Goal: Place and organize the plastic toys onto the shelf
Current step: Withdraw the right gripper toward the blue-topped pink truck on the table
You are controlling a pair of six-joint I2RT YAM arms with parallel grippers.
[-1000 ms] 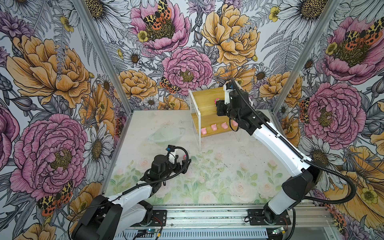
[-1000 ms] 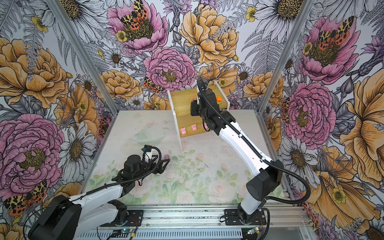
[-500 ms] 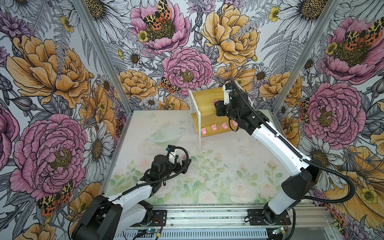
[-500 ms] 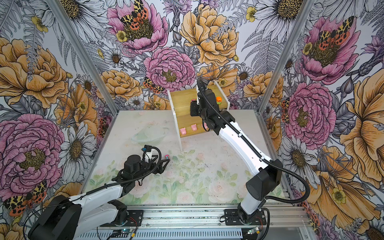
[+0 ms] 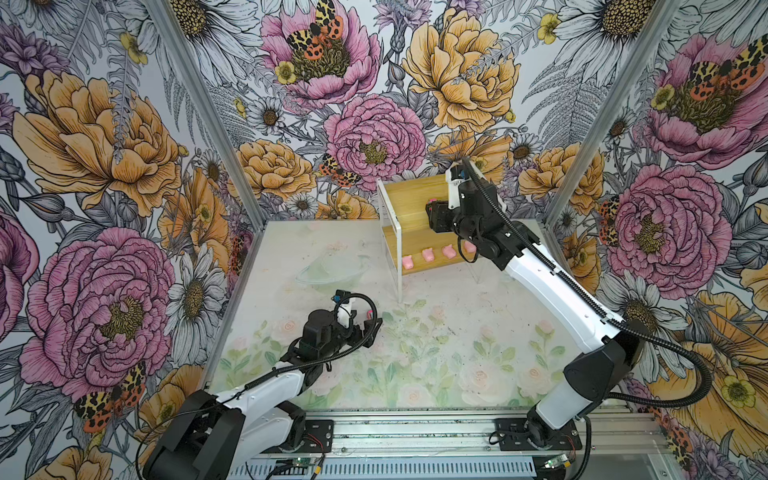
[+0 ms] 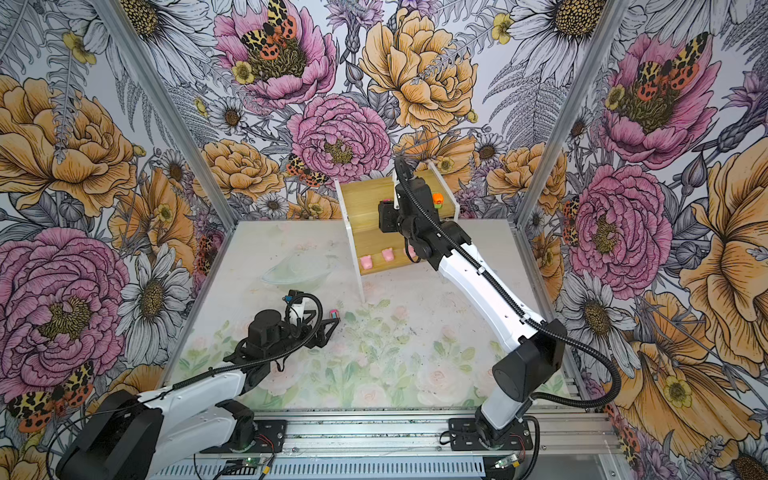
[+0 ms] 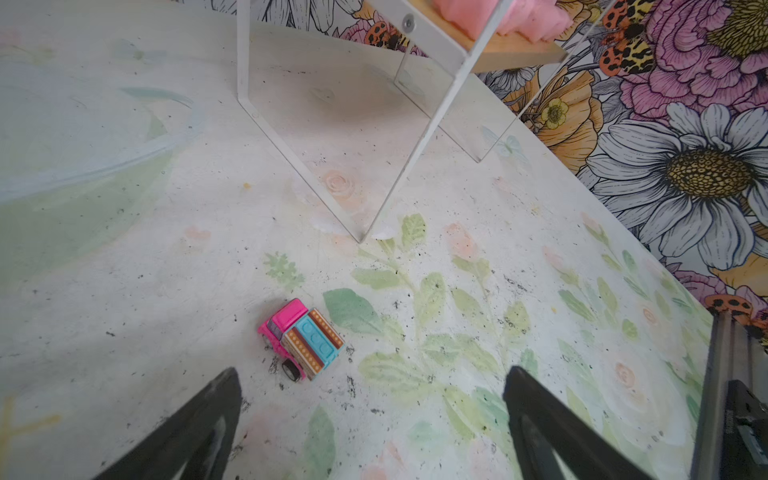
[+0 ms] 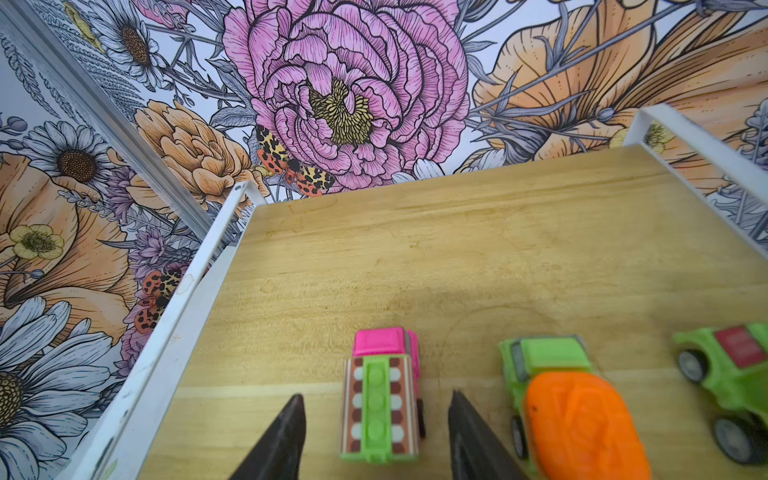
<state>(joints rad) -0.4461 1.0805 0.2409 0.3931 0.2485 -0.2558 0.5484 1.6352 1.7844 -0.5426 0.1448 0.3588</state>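
Release is shown: the jaws of the right gripper (image 8: 376,397), closer together 1 second ago, are now parted clear of the pink-and-green car (image 8: 380,415), which is left standing on the top board of the shelf (image 8: 457,249). 1 pink-and-blue car (image 7: 305,338) is left on the table (image 7: 166,291), just ahead of the wide-open, empty left gripper (image 7: 372,369).

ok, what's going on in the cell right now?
Toys are going onto the two-tier wooden shelf with the white frame. The right arm has its jaws open either side of a pink toy car with green trim, which sits on the top board beside two orange-and-green toy cars. Small pink pig-like figures line the lower board. The left arm hovers, jaws open, over a pink car with blue trim on the floral tabletop.
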